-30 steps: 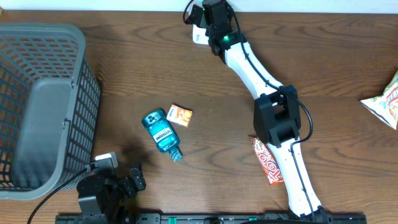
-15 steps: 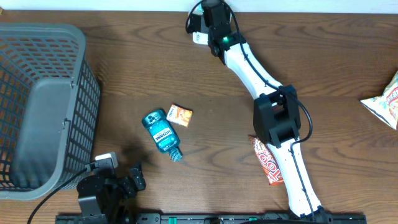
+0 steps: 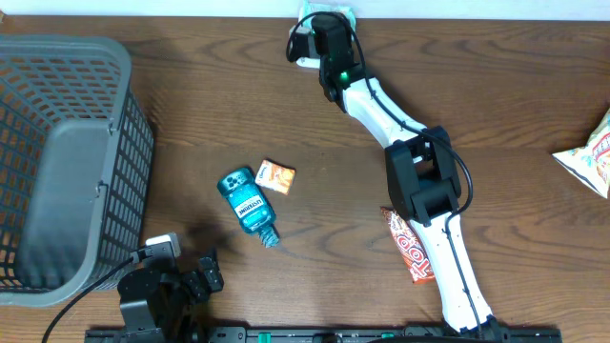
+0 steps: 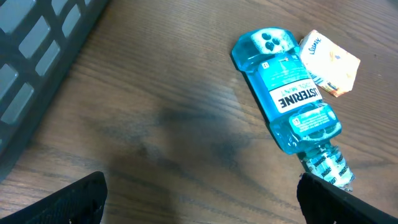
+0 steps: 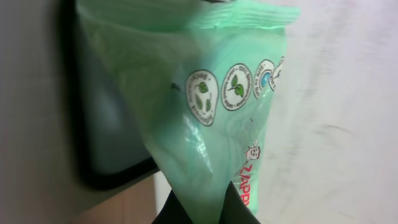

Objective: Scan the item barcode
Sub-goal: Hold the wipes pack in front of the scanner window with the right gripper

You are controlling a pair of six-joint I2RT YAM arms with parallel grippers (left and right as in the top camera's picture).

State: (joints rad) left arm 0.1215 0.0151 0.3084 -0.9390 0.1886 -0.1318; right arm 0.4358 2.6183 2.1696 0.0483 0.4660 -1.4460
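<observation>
- The right gripper is stretched out to the far edge of the table, its jaws pinched narrow on the lower edge of a green packet
- In the right wrist view the green packet hangs upright above the dark fingers, with round leaf symbols and red lettering on its face
- A grey panel with a dark frame sits behind the packet's left side; I cannot tell whether they touch
- The left gripper hovers low near the front-left of the table, jaws spread wide with nothing between them
- A blue mouthwash bottle lies on its side, just ahead of that gripper
- A small orange packet lies right beside the bottle's base
- A grey basket stands at the left
- A red candy bar lies partly under the right arm
- A snack bag sits at the right edge
</observation>
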